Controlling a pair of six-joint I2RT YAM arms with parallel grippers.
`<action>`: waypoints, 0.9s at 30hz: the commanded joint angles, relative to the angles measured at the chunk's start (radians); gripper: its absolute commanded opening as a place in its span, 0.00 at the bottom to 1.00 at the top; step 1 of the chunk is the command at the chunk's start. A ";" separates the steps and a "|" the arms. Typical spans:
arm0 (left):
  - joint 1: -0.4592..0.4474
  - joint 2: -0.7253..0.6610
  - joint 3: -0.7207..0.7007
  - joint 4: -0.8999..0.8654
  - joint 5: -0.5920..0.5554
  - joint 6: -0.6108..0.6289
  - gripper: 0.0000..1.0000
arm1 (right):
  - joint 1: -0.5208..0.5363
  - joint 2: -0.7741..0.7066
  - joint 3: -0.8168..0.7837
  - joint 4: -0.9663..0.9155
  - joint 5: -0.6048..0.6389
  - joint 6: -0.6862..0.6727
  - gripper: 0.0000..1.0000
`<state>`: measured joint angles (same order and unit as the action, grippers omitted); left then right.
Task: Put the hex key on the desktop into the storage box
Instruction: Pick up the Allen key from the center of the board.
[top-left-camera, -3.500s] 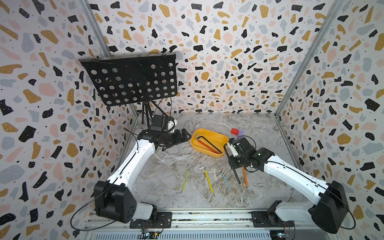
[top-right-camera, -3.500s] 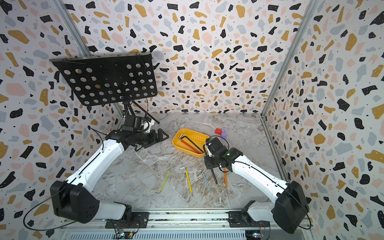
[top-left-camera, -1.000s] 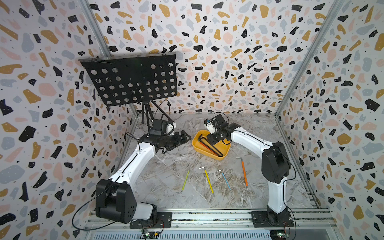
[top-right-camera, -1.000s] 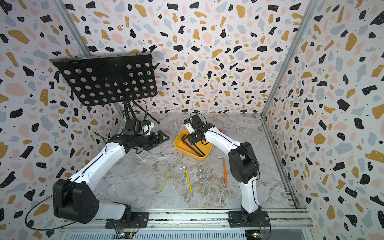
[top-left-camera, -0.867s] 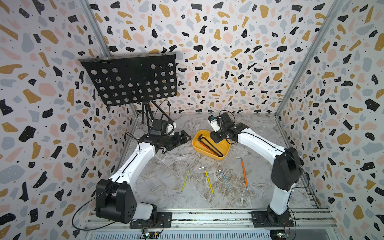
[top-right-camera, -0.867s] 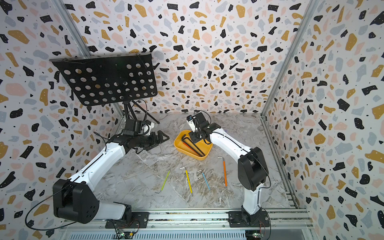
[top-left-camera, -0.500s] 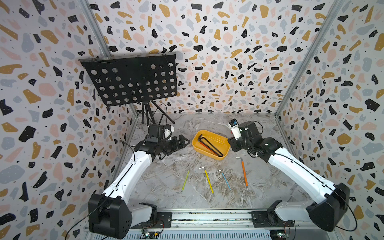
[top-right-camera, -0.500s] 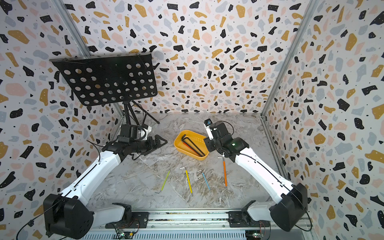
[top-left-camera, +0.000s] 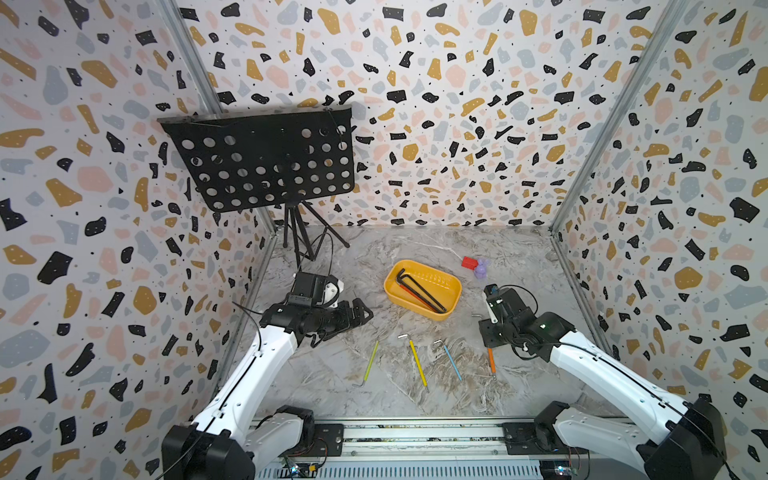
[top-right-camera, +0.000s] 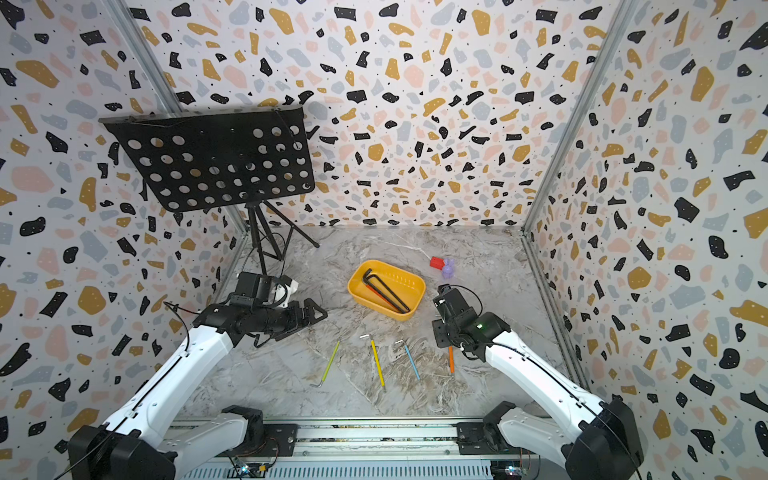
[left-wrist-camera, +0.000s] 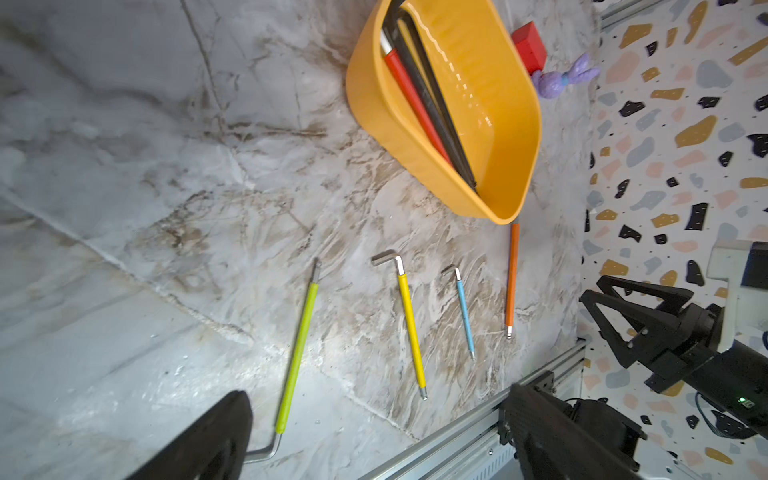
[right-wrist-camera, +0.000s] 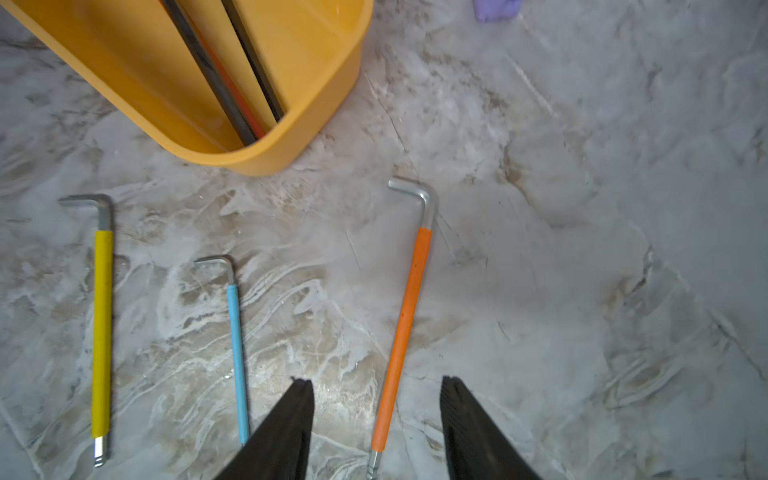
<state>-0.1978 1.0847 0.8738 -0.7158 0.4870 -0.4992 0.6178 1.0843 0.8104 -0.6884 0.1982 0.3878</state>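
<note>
In both top views the right gripper (top-left-camera: 489, 338) (top-right-camera: 442, 334) is hanging fingers-down over the near right part of the desktop (top-left-camera: 332, 386) (top-right-camera: 291, 382). It is covering the upper shaft of the orange key (top-left-camera: 491, 360) (top-right-camera: 451, 359), and the rest is showing just below it. The box (top-left-camera: 415, 309) (top-right-camera: 376, 306) is sitting near, farther back and to its left, with black keys (top-left-camera: 419, 291) lying inside. The green key (top-left-camera: 371, 359), yellow key (top-left-camera: 417, 361) and blue key (top-left-camera: 451, 361) are lying in a row on the veined marble between the arms. The left gripper (top-left-camera: 361, 313) is hovering left of the box, holding nothing. A red block (top-left-camera: 469, 262) and a purple toy (top-left-camera: 481, 268) are sitting behind the box, a music stand (top-left-camera: 266, 162) is standing in the back left corner, and speckled walls (top-left-camera: 457, 124) are closing the space in. In the left wrist view the left gripper (left-wrist-camera: 378, 392) is standing wide open above the desktop (left-wrist-camera: 166, 166). The orange key (left-wrist-camera: 512, 274) is lying beside the box's (left-wrist-camera: 374, 112) corner, and the right gripper (left-wrist-camera: 592, 287) is hovering beyond it with its fingers parted. In the right wrist view the right gripper (right-wrist-camera: 376, 380) is standing partly open and empty. The orange key (right-wrist-camera: 405, 320) is running up between its fingers (right-wrist-camera: 286, 428) (touching neither), with its bent end pointing toward the box (right-wrist-camera: 316, 95) but apart from it.
</note>
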 joint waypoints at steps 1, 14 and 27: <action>-0.007 -0.001 -0.025 -0.044 -0.059 0.040 1.00 | -0.002 -0.009 -0.020 -0.022 0.041 0.080 0.54; -0.011 0.027 -0.010 -0.035 -0.034 0.062 1.00 | -0.021 0.221 -0.018 0.023 0.027 0.141 0.54; -0.012 0.007 -0.012 -0.033 -0.034 0.060 1.00 | -0.082 0.400 -0.018 0.175 -0.066 0.138 0.51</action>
<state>-0.2043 1.1069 0.8570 -0.7509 0.4458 -0.4557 0.5446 1.4708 0.7727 -0.5488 0.1654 0.5175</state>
